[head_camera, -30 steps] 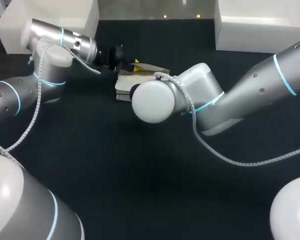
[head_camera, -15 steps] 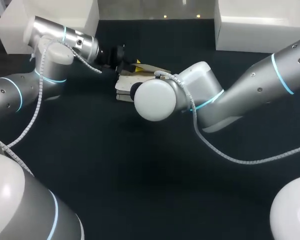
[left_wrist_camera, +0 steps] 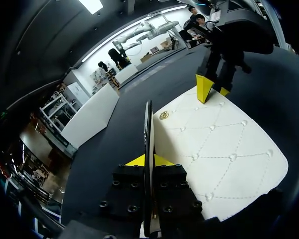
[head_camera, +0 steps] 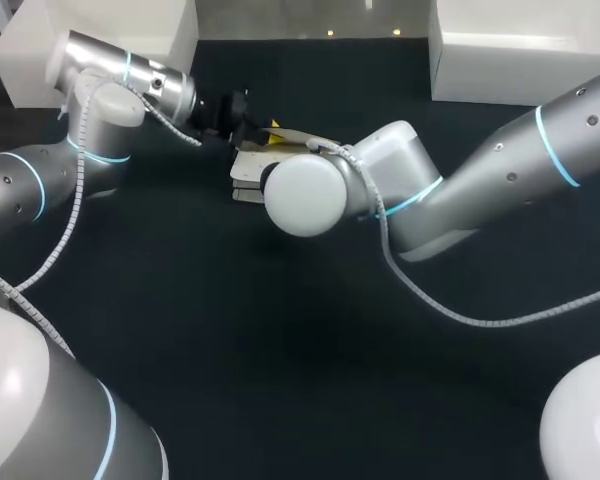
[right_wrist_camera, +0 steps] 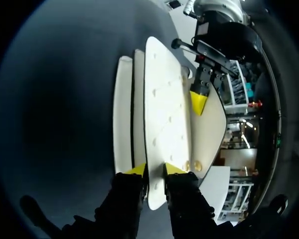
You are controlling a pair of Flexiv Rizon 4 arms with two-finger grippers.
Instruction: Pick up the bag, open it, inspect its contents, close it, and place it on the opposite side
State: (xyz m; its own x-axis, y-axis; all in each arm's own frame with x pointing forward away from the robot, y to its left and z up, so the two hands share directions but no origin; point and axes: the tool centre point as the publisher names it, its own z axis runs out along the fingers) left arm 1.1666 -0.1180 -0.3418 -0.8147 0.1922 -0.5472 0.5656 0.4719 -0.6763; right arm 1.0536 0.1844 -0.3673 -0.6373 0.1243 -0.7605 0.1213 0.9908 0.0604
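Worktop (head_camera: pixel 180 330), dark. Right arm (head_camera: pixel 480 180) and left arm (head_camera: pixel 40 180) meet at the far edge's middle; the right wrist hides much of the bag from above. Left box (head_camera: pixel 110 30) and right box (head_camera: pixel 520 50), white, sit at the far corners, well apart from the bag, obstructing nothing. Bag (left_wrist_camera: pixel 214 144), white and quilted, lies by the far edge. Left gripper (left_wrist_camera: pixel 148 160) is closed narrowly on a thin panel, seen edge-on. Right gripper (right_wrist_camera: pixel 155 169) pinches a panel edge at the opposite end. Step, judged: opening. Next move calls for drawing the grips apart to bare the contents.
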